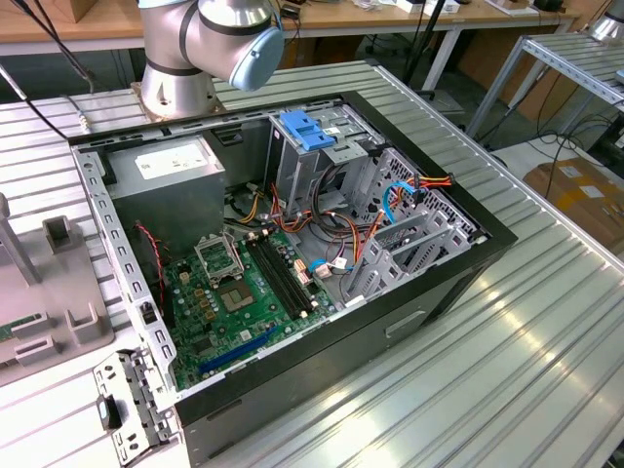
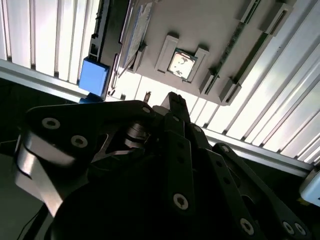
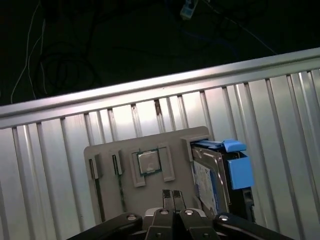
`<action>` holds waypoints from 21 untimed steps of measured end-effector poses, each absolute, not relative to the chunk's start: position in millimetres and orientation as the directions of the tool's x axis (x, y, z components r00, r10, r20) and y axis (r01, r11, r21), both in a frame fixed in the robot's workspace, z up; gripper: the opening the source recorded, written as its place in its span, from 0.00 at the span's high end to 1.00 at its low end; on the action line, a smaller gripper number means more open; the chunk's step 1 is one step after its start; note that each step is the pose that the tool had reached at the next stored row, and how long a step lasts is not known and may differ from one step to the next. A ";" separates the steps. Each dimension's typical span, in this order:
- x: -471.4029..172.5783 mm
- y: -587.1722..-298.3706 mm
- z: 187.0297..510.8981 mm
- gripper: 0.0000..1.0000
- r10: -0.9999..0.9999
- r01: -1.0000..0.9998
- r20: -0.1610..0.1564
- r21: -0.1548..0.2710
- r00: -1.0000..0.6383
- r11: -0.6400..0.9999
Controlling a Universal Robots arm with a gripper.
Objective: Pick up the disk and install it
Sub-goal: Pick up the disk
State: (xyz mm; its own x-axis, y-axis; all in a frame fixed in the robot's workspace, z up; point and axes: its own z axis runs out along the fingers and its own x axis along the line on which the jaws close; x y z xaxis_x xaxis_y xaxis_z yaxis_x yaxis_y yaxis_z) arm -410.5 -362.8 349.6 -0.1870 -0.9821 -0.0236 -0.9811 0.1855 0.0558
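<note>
The flat grey metal disk [image 3: 206,181], white-labelled and framed by bright blue plastic rails, stands on edge in a grey holder [image 3: 150,196].

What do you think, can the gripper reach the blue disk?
Probably yes. The disk stands on edge in the grey holder, its upper edge bare, and the gripper hovers nearby with nothing between them.

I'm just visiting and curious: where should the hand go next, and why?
Probably sidestep toward the disk and open. The hand hangs shut, holding nothing, over the grey tray near the chip, while the disk stands on edge at the tray's side.
</note>
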 end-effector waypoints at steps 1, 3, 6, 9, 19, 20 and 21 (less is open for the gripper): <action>-410.6 -362.7 349.6 0.89 -0.985 -0.984 -0.024 0.056 -0.172 0.170; -410.5 -362.8 349.6 0.89 -0.988 -0.987 -0.024 0.056 -0.154 0.152; -410.5 -362.7 349.6 0.89 -0.992 -0.991 -0.024 0.056 -0.127 0.125; -410.5 -362.8 349.6 0.89 -0.995 -0.994 -0.024 0.056 -0.096 0.095; -410.5 -362.7 349.5 0.89 -1.000 -0.998 -0.024 0.056 0.019 -0.021; -410.5 -362.7 349.6 0.89 -0.999 -0.998 -0.024 0.056 0.032 -0.033; -410.6 -362.7 349.5 0.89 -0.999 -0.998 -0.024 0.056 0.042 -0.043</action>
State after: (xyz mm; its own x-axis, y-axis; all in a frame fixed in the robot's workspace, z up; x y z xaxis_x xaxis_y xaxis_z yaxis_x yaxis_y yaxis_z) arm -410.6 -362.7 349.5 0.0416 -0.9989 -0.0237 -0.9975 -0.0429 0.0558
